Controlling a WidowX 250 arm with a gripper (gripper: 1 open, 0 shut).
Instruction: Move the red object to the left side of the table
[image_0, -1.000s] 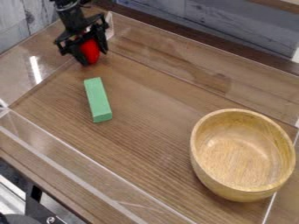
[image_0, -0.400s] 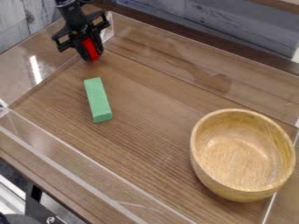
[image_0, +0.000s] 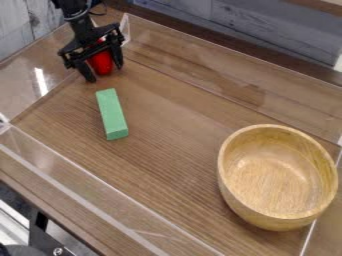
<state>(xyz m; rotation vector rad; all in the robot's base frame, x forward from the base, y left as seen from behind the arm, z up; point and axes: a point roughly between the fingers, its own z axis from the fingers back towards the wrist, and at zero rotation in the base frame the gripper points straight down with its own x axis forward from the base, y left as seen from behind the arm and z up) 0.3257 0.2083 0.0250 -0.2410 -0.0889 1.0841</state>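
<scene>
The red object (image_0: 99, 66), a small round bright-red toy fruit, sits on the brown wood-grain table (image_0: 187, 105) in the far left corner. My black gripper (image_0: 95, 60) points down over it. The fingers stand open on either side of the fruit, with a visible gap at each side. The arm above the gripper runs out of the top edge of the picture.
A green rectangular block (image_0: 112, 113) lies just in front of the red object. A large wooden bowl (image_0: 278, 175) stands at the near right. Low clear acrylic walls (image_0: 30, 80) edge the table, close to the left of the gripper.
The fingers, open around the red object before, are still open. The fruit rests on the table between them. The gripper has sunk slightly.
</scene>
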